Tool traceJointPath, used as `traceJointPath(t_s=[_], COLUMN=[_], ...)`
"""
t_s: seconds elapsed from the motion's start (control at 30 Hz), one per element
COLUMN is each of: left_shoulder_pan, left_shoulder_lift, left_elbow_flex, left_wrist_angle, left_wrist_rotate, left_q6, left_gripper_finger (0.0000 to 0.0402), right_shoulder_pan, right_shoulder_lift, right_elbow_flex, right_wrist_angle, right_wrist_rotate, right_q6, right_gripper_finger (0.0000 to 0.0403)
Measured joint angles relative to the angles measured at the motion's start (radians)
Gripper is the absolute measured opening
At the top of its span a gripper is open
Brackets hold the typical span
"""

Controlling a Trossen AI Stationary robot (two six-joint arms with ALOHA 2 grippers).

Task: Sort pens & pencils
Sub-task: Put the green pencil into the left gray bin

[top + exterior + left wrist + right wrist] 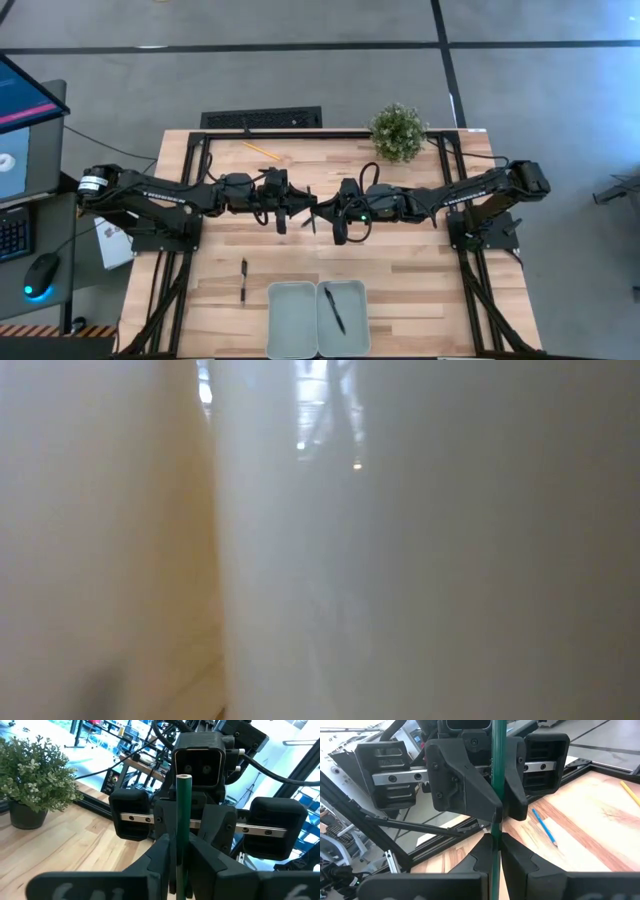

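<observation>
Across the middle of the table (400,250), meeting tip to tip, likely for a handover. Left gripper (179,857) and right gripper (495,847) both clamped on the green stick (183,820). In the right tray (356,298), one black pen (333,310) sorted. Beside the trays, another pen (243,280) lying loose.

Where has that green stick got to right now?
The green stick is above the middle of the table, pinched between the left gripper and the right gripper, which meet tip to tip.
</observation>
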State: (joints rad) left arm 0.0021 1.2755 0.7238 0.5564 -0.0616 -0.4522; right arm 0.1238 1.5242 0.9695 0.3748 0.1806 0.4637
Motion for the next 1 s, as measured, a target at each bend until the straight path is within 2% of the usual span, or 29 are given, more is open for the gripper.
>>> traceJointPath(t_s=[0.33, 0.63, 1.0], left_shoulder_pan=[0.0, 0.0, 0.0], left_shoulder_lift=[0.0, 0.0, 0.0], left_elbow_flex=[0.0, 0.0, 0.0], left_wrist_angle=[0.001, 0.0, 0.0], left_wrist_rotate=[0.001, 0.001, 0.002], left_q6=[-0.001, 0.0, -0.001], left_gripper_finger=[0.0016, 0.0031, 0.0019], right_shoulder_pan=[0.0, 0.0, 0.0], right_shoulder_lift=[0.0, 0.0, 0.0], right_elbow_flex=[0.0, 0.0, 0.0], right_wrist_angle=[-0.001, 0.0, -0.001], right_wrist_rotate=[0.001, 0.0, 0.0], right_q6=[0.0, 0.0, 0.007], right_gripper_finger=[0.0052, 0.0052, 0.0052])
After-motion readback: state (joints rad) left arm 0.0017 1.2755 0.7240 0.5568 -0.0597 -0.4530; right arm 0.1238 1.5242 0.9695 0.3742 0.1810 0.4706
